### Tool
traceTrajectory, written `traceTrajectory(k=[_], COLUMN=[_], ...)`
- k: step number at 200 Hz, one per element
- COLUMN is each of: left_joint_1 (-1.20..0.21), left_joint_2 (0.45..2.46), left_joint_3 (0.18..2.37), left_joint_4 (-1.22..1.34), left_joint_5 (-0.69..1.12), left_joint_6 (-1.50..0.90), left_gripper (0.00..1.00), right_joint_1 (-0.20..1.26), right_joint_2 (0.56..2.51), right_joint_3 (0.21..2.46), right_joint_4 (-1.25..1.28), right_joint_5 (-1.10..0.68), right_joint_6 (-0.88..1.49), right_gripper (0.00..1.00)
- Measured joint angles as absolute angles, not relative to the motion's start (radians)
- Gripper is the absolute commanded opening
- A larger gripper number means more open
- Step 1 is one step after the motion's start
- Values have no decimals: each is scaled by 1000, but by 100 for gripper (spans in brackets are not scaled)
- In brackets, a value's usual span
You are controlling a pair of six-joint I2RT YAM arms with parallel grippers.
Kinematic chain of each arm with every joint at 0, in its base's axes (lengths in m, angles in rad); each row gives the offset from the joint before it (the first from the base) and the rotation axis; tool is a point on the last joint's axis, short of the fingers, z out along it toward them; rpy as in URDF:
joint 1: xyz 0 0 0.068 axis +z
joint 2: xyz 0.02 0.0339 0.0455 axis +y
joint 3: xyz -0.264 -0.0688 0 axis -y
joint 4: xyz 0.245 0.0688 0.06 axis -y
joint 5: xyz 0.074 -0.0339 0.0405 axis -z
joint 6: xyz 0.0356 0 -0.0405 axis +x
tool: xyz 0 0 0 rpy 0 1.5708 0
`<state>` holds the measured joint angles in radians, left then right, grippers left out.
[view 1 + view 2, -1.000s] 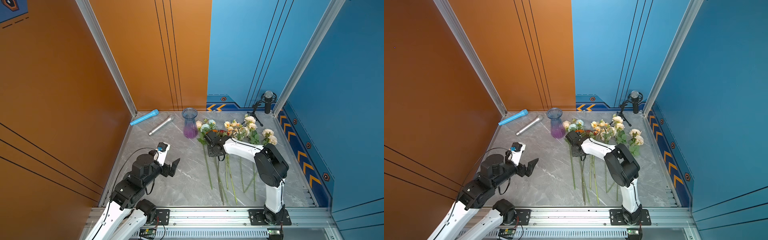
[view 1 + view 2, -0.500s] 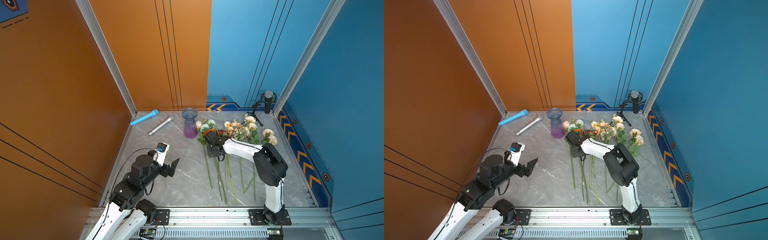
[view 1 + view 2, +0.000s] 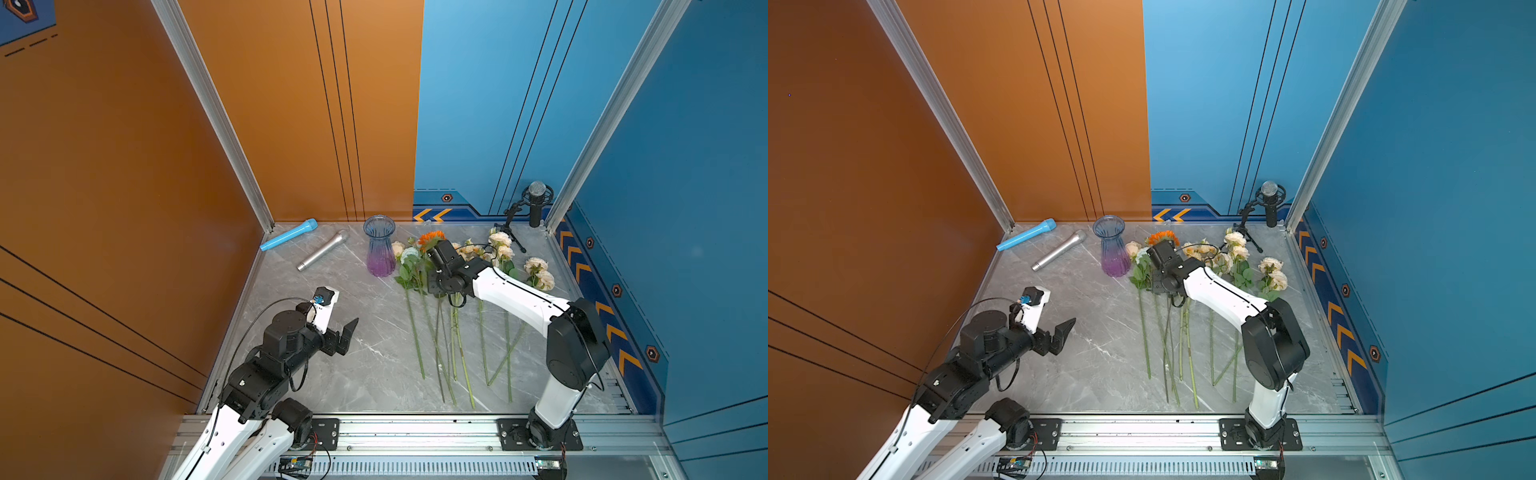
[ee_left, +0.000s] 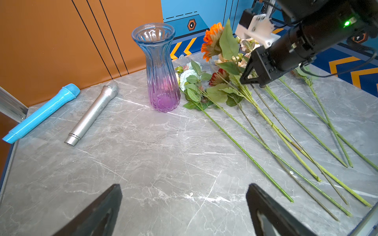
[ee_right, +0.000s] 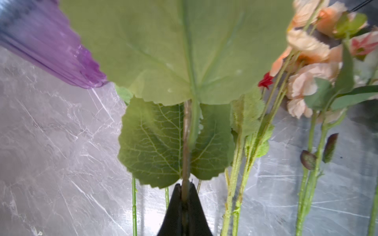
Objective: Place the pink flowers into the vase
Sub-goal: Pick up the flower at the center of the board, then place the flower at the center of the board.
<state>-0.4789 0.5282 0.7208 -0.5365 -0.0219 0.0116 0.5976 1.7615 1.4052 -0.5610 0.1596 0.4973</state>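
1. The right gripper (image 5: 185, 197) is clenched on the brownish stem of the orange flower (image 3: 430, 239) — its bloom is raised off the table (image 3: 353, 374), just right of centre in both top views.
2. The left gripper (image 4: 184, 186) is at lower left of centre, jaws spread wide, grasping nothing.
3. The pink flowers (image 3: 500, 240) lie flat, right of centre, stems toward the bottom edge.
4. The vase (image 3: 379, 245) stands upright at centre — just left of the blooms.

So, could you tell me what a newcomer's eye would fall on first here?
The orange flower stands out, raised off the table beside the vase, its stem pinched in the shut right gripper. The pink flowers lie flat, on the vase's right-wall side, while the left gripper hangs open near the front.
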Motion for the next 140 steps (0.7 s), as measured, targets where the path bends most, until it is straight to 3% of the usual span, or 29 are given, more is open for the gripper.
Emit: traceTrajectory(k=[53, 140], left_joint_1=[-479, -479], left_joint_2=[527, 527], left_joint_3=[720, 720], left_joint_4=[-537, -537], left_joint_5=[-22, -22], left_joint_6=[12, 12], left_gripper=[98, 98], right_joint_1=[523, 564], right_joint_2=[1722, 1749], right_joint_3=[1405, 1445], right_joint_4=[-588, -601], right_joint_5=[160, 157], right_joint_6=[474, 460], right_gripper=[0, 0])
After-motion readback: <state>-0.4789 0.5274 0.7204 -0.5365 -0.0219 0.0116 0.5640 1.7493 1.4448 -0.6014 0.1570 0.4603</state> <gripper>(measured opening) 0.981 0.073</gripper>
